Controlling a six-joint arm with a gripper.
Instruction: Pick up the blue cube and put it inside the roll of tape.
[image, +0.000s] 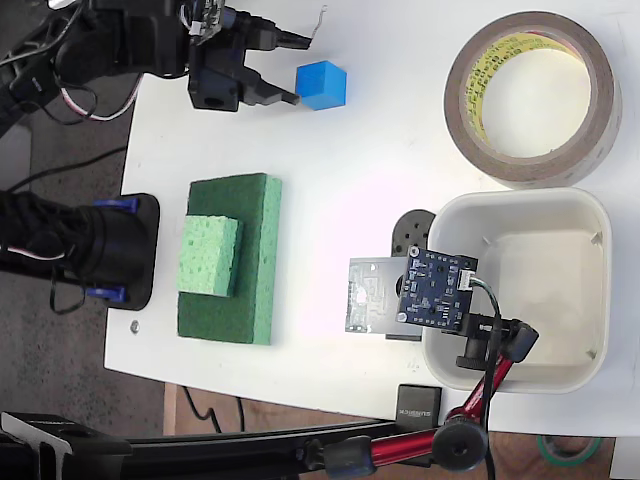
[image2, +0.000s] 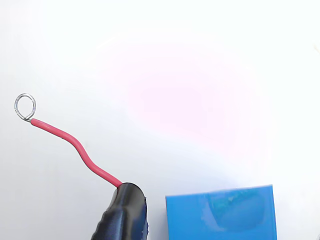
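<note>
So I've got the black two-finger gripper (image: 292, 68) parked at the top-left of the white table (image: 340, 160) in the fixed view, fingers spread apart and holding nothing, with the small bright blue solid cube (image: 322, 84) sitting just off the fingertips at about 3 o'clock from them, flat on the table. The lower finger's tip looks like it's nearly touching the cube's left face rather than passing beside it, and that's my main worry: push forward like this and I reckon I just shove the cube across the table instead of getting it between the fingers. In the wrist view the cube (image2: 220, 212) is down at the bottom edge, right of the one black fingertip (image2: 122, 215) I can see, so it does seem to sit inside the opening, but I can't see the other finger there, so no idea how centred it is. There's also a thin red wire with a small metal ring (image2: 25, 107) sticking out ahead of that finger, which could snag or nudge stuff. The destination, the big wide ring of brown packing tape with a yellowish core (image: 532, 95), is well apart at 3 o'clock from the cube, lying flat, hole up. Just below it is a white rounded-square plastic tub (image: 520, 290), so a sloppy drop might land on the wrong side of the rim.
</note>
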